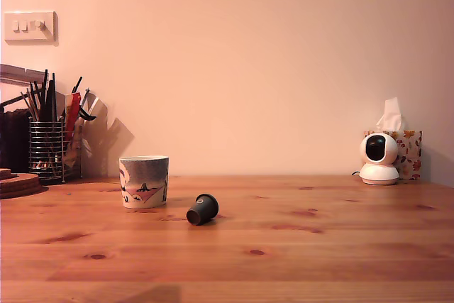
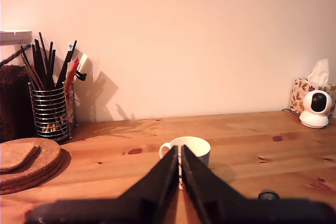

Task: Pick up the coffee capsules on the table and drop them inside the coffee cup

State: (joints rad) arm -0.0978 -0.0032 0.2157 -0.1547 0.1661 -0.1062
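Cup (image 1: 144,182) sits on the surface (image 1: 319,246), capsule (image 1: 202,209) just to its right in exterior view, utensil holder (image 1: 47,150) back left, cam (image 1: 379,159) + tissue box (image 1: 406,148) back right.

**Occlusions and cut-offs**

Exterior view: arm and fingers out of frame. Cork mats (image 1: 18,184) and a dark object at the left edge cropped. Tissue box (image 1: 410,148) half hidden behind the white camera (image 1: 379,158).

Wrist view: fingers (image 2: 167,174) cover the coffee cup's (image 2: 195,146) near wall. Capsule (image 2: 268,195) only a rim; colour unreadable.
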